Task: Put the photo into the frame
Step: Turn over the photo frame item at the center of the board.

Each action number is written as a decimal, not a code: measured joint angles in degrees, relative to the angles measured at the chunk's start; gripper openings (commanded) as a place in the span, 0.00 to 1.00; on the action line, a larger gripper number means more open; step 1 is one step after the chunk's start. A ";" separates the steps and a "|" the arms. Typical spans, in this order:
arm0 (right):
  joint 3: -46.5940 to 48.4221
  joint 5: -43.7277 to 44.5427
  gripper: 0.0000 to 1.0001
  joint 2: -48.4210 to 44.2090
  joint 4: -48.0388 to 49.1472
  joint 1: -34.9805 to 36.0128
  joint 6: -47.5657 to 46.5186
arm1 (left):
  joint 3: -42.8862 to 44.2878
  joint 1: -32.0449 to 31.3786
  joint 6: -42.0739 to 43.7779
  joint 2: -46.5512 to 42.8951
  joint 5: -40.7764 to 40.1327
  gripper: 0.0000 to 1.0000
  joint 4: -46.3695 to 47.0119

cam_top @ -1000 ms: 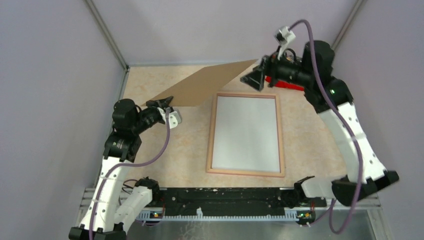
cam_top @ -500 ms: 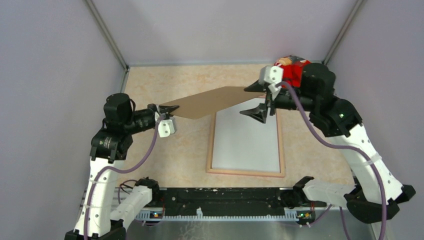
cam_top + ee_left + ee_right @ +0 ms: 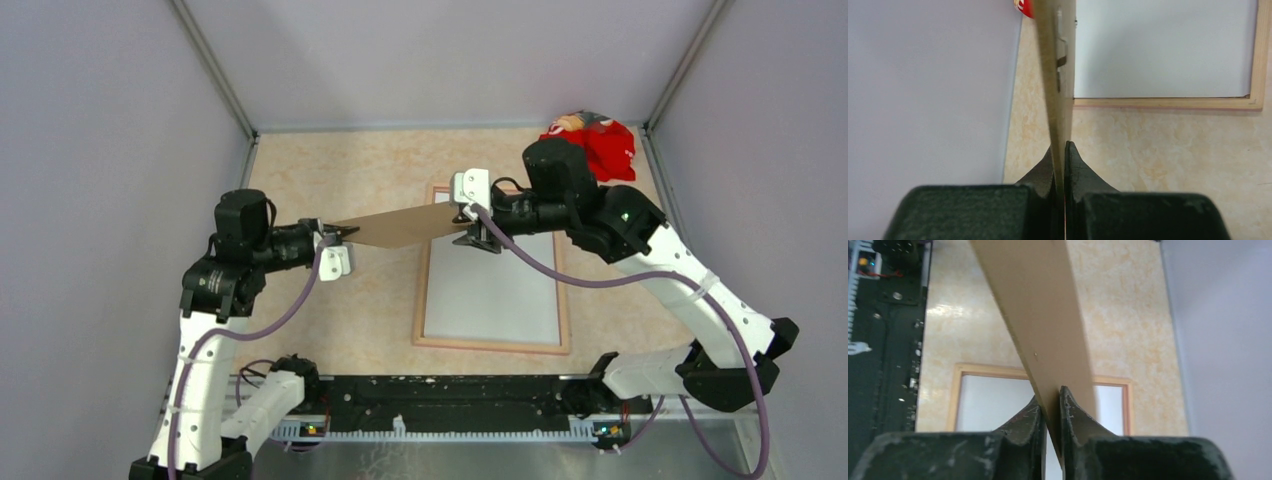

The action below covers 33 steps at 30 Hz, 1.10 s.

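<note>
We found the thin rectangular pale-wood frame (image 3: 566,300) lying back-up on the beige tabletop (image 3: 340,320), centre-right of the overhead view, with the large rectangular photo (image 3: 490,280) inside it, white reverse up. The left gripper (image 3: 339,233) and right gripper (image 3: 472,226) each clamped one end of the flat brown backing board (image 3: 400,226), held tilted above. We advised levelling it, squaring it over the opening, and lowering both ends together.

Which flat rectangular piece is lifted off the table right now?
The brown board, gripped at its ends by the left gripper and right gripper; the white photo lies flat in the frame.
</note>
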 measured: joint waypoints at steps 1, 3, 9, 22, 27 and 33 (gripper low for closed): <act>0.00 1.49 0.00 0.00 0.83 0.44 -1.03 | 0.11 0.04 -0.46 0.07 0.00 0.00 -0.39; -0.09 3.48 0.00 -0.04 1.14 1.33 -3.04 | 0.15 0.13 -2.40 0.37 0.44 0.00 -1.64; -1.60 8.50 0.00 -1.40 4.94 3.52 -4.35 | -0.66 0.31 -5.07 -0.87 -0.24 0.59 4.39; 16.98 18.91 0.00 4.15 6.19 3.43 9.86 | -5.31 0.04 -28.20 -6.14 -9.81 0.99 38.07; 28.52 21.22 0.00 8.22 4.83 0.81 18.23 | -5.14 0.04 -41.24 -5.05 -17.51 0.99 47.08; 20.76 12.83 0.00 6.86 6.69 -12.50 36.13 | 0.13 0.04 -51.15 1.05 -18.75 0.99 44.50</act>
